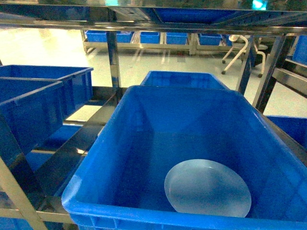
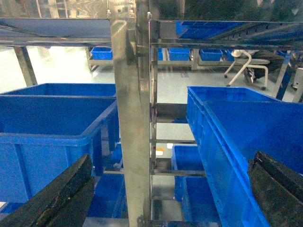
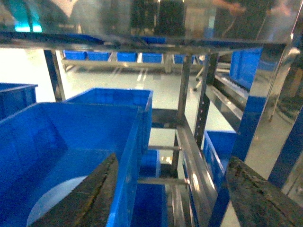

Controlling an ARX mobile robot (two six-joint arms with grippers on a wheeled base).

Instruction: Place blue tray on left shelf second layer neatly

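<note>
The blue tray [image 1: 207,187] is a big blue crate with a pale round dish lying flat on its floor, toward its near right corner. A slice of the dish [image 3: 49,203] shows in the right wrist view, just left of my right gripper [image 3: 175,201], which is open and empty above the crate's right wall. My left gripper [image 2: 165,198] is open and empty too, facing a steel upright [image 2: 135,142] between the racks. The left shelf second layer [image 1: 72,152] lies left of the crate. Neither gripper shows in the head view.
Two deep blue crates [image 1: 38,103] stand on the left rack. Another crate [image 1: 184,78] sits behind the big one. A steel shelf edge [image 1: 153,24] runs overhead. A slanted upright [image 3: 258,113] is at the right, lower crates [image 2: 194,189] beneath, and a white chair [image 1: 240,52] beyond.
</note>
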